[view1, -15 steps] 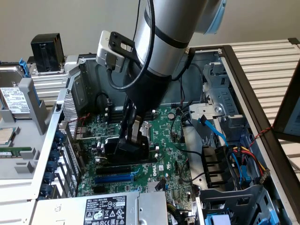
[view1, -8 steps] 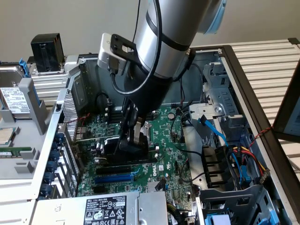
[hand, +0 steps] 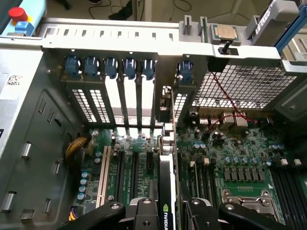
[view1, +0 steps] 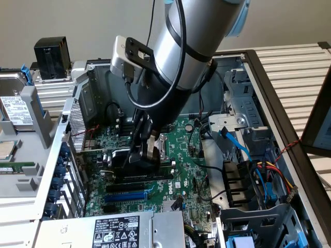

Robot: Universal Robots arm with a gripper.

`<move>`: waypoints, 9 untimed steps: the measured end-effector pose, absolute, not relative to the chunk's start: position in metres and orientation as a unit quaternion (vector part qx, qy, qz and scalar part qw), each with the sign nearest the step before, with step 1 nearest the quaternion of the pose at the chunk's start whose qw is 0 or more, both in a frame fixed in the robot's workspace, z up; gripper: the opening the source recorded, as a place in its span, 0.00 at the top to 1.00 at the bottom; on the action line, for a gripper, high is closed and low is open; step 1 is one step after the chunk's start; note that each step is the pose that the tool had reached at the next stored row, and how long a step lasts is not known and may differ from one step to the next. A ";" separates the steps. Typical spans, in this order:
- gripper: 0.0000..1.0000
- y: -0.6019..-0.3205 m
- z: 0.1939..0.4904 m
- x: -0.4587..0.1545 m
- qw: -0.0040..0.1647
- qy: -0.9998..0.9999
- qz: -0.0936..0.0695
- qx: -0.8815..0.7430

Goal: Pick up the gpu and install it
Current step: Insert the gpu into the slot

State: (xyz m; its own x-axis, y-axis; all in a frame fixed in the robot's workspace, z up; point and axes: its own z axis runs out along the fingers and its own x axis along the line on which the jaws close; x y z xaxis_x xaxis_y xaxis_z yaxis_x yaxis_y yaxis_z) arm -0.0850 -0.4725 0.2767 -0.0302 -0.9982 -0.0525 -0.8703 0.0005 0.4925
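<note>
**One gpu, pinched on edge over the motherboard**

One robot arm [view1: 191, 57] extends into one open computer case [view1: 217, 85] lying on its side. Its one pincer [view1: 144, 151] is pinching the gpu [view1: 121, 161], which stands on edge above the motherboard [view1: 181, 155], a little towards eight o'clock of centre in the exterior view; whether the card's edge sits in a slot I cannot tell.

In the wrist view two dark fingers [hand: 144, 211] flank the card; the pincer [hand: 171, 211] is clamped on the gpu [hand: 166, 184], whose metal bracket end lies near the rear slot openings; six blue latches [hand: 129, 67] line that rear wall.

In the exterior view:
- one blue expansion slot [view1: 126, 196] lies at six o'clock of the gpu;
- one power supply [view1: 116, 230] at six o'clock of the picture;
- one hard drive [view1: 15, 111] at nine o'clock;
- one black box [view1: 51, 57] at ten o'clock.

One loose processor chip [hand: 225, 32] and one red button [hand: 18, 14] sit outside the case.

The case rests on a pale ribbed worktop [view1: 295, 62]; a plain beige wall [view1: 77, 20] stands behind.
</note>
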 end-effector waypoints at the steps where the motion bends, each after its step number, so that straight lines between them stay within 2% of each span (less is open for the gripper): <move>1: 0.73 -0.473 0.277 -0.085 0.161 -0.689 -0.202 0.678; 9: 0.73 -0.473 0.271 -0.085 0.161 -0.689 -0.202 0.677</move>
State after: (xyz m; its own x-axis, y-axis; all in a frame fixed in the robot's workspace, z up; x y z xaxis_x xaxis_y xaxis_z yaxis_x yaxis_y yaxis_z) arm -0.0849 -0.4725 0.2709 -0.0302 -0.9982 -0.0517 -0.8682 0.0005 0.4962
